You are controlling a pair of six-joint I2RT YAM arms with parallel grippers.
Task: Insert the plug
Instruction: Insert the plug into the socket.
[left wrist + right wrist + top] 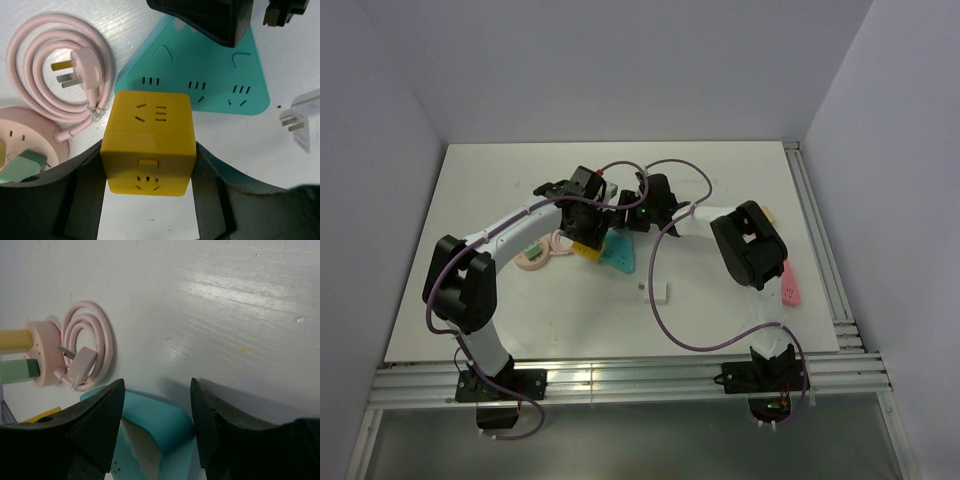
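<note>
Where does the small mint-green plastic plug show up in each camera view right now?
Top external: small mint-green plastic plug left of centre, at the round pink socket.
Left wrist: bottom-left corner, on that socket.
Right wrist: far left edge, just below a yellow block.
Shared landmark: the coiled pink cable beside it, in all three.
</note>
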